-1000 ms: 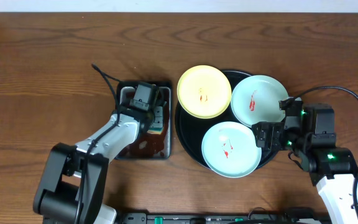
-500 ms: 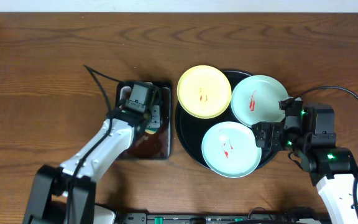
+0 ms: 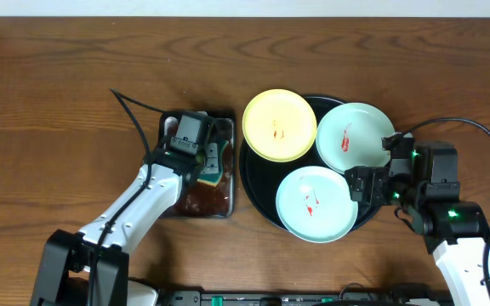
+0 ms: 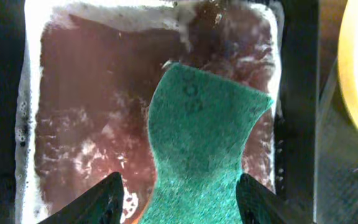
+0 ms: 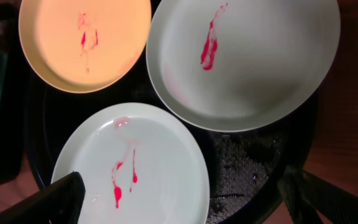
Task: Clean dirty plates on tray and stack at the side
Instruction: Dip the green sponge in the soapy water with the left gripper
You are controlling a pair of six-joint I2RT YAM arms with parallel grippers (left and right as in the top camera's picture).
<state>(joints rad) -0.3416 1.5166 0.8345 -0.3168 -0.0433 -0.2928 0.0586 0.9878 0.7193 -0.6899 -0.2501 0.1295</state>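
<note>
Progress: nothing cleaned yet. All 3 are on the tray [image 3: 250, 180], each red-smeared: 1 yellow plate [image 3: 279, 125], 1 far mint plate [image 3: 355, 136], 1 near mint plate [image 3: 316, 203], all just ahead of the right hand [image 5: 182, 186], which is spread wide and empty. None stacked on the surface. Left hand [image 4: 179, 183] is spread, with the 1 sponge [image 4: 204, 137] between its fingers in the 1 pan [image 4: 30, 93], apparently not pinched. Left to do: wipe all three, then stack
</note>
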